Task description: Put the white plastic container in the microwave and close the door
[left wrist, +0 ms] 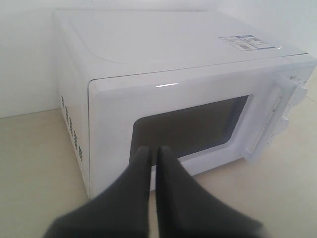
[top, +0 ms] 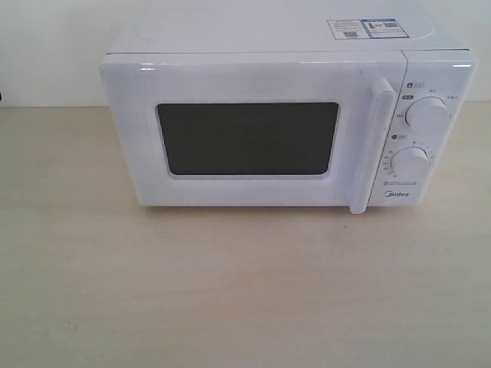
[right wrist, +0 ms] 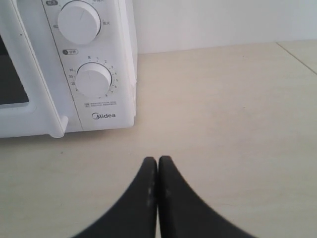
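The white microwave (top: 288,46) stands at the back of the pale wooden table (top: 230,291). Its door (top: 253,192) with the dark window (top: 247,138) and tall white handle (top: 370,146) is closed. The white plastic container is out of view. Neither arm shows in the exterior view. In the left wrist view my left gripper (left wrist: 153,150) is shut and empty, held off the table in front of the door's (left wrist: 114,134) hinge-side corner. In the right wrist view my right gripper (right wrist: 157,160) is shut and empty, over bare table beside the dial panel (right wrist: 94,79).
Two round dials (top: 427,115) sit on the microwave's right panel above the Midea logo (top: 397,195). Stickers (top: 364,28) lie on its top. A white wall (top: 46,54) runs behind the table.
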You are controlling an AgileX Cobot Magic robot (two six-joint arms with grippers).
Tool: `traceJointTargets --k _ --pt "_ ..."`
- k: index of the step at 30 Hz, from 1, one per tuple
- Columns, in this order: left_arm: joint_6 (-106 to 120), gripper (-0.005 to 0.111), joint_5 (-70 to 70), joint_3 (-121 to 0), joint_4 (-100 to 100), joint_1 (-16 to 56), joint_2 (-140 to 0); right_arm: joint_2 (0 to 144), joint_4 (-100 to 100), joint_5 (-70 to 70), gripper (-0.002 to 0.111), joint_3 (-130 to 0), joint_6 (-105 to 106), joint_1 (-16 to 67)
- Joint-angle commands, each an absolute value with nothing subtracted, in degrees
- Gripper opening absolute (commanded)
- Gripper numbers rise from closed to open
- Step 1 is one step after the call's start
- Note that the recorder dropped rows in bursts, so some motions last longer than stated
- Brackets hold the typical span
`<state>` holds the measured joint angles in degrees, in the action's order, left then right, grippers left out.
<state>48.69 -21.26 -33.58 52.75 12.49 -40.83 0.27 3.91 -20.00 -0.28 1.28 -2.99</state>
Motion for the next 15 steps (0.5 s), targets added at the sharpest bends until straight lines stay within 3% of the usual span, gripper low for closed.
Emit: traceJointTargets --k 1,15 --pt "48.2 0.004 -20.7 -33.3 52.9 12.6 -40.4 0.0 4.1 -19.5 0.000 0.0 1.2 -0.4" --pt "48.2 0.004 -20.7 -33.3 52.9 12.6 -40.4 0.0 4.1 -19.5 0.000 0.0 1.2 0.0"
